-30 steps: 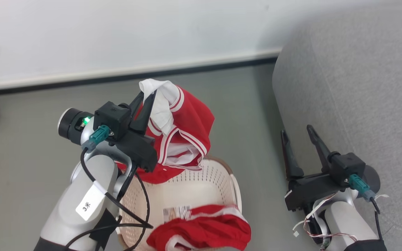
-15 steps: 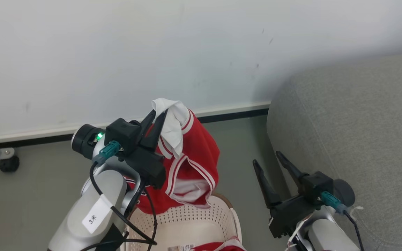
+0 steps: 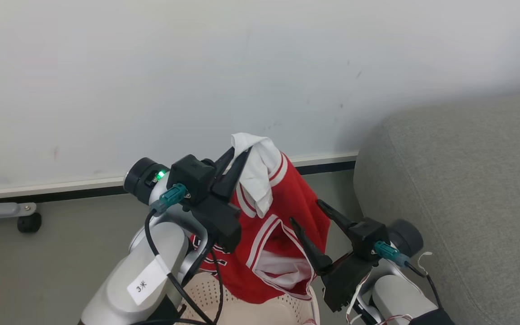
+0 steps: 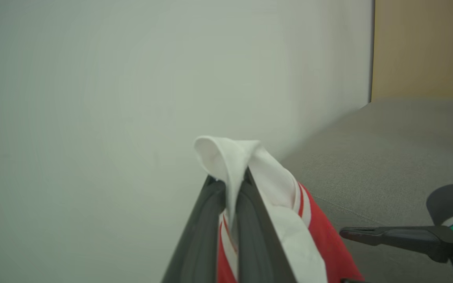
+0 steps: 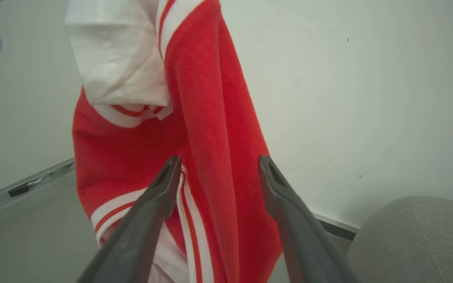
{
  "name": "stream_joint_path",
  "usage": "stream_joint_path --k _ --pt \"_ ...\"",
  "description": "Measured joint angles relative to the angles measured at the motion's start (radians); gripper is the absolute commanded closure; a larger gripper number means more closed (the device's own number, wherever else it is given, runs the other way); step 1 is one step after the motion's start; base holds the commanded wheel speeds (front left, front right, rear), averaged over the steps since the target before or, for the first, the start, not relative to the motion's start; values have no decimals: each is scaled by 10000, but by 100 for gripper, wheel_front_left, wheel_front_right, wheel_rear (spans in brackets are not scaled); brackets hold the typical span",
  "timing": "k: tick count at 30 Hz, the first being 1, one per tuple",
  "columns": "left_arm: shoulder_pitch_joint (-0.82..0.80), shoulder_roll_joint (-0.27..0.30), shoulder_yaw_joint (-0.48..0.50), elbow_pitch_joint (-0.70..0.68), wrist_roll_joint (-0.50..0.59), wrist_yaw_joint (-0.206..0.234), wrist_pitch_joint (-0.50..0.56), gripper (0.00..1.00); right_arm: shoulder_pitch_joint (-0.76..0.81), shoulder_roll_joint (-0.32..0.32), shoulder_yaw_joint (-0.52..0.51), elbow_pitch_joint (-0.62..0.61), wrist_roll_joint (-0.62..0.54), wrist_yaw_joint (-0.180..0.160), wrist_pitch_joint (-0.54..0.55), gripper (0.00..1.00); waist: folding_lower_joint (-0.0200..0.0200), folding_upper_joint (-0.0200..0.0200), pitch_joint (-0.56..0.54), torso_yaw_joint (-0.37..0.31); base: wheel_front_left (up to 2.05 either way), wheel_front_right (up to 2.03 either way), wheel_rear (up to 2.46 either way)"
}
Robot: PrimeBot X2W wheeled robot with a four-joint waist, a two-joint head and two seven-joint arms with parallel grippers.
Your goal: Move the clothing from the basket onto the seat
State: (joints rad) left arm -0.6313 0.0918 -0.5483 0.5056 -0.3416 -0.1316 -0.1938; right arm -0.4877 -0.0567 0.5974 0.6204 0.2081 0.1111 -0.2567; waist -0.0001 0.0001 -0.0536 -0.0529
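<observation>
Head view | left gripper [image 3: 240, 152] pinches red clothing [image 3: 297, 204] | seat [image 3: 467, 180] seemingly woven

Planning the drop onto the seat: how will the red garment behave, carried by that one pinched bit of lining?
Probably very floppy: the red garment hangs in loose folds from the left gripper, whose jaws pinch only white lining. Likely light, since that small pinch holds it up. It may swing against the open right gripper beside it.

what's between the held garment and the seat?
The right claw, open, fingers at the red garment; past it, the grey seat. Head view shows it.
</observation>
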Motion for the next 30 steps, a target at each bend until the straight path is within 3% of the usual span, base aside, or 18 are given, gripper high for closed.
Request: stream_joint_path --k 11,14,15,16,18,25,26,27,28,30 --pt "2 12 -249 -907 -345 -2 339 100 -841 -13 934 1440 566 35 0 0 1 0 -85 242 0 0 0" --pt "4 12 -280 -1095 -382 -2 441 100 -1070 -17 1193 1689 752 36 0 62 1 0 -65 277 0 0 0" --pt "9 12 -282 -1137 -410 0 441 100 -1158 -19 1267 1739 849 36 0 75 1 0 -55 287 0 0 0" --pt "16 13 -280 -1181 -443 -2 464 100 -1234 -17 1329 1762 978 36 0 95 1 -1 -44 297 0 0 0" --pt "38 19 -261 -1231 -470 -2 527 100 -1372 -13 1450 1825 1151 36 0 100 1 0 -23 313 0 0 0" --pt "429 194 36 -1267 -844 84 614 100 -1456 -19 1657 1919 1716 36 2 100 1 0 54 262 0 0 0" --pt "532 270 86 -1262 -882 100 616 93 -1498 -15 1655 1939 1753 36 2 100 1 0 66 230 0 0 0" --pt "618 332 161 -1256 -899 130 614 32 -1571 -13 1639 1971 1816 36 2 100 1 0 79 197 0 0 0" --pt "686 364 215 -1231 -930 174 614 0 -1641 -17 1603 1985 1852 36 2 100 2 0 92 161 0 0 0" --pt "785 433 313 -1218 -976 192 600 0 -1754 -15 1532 2029 1912 36 2 100 1 0 116 82 0 0 0"
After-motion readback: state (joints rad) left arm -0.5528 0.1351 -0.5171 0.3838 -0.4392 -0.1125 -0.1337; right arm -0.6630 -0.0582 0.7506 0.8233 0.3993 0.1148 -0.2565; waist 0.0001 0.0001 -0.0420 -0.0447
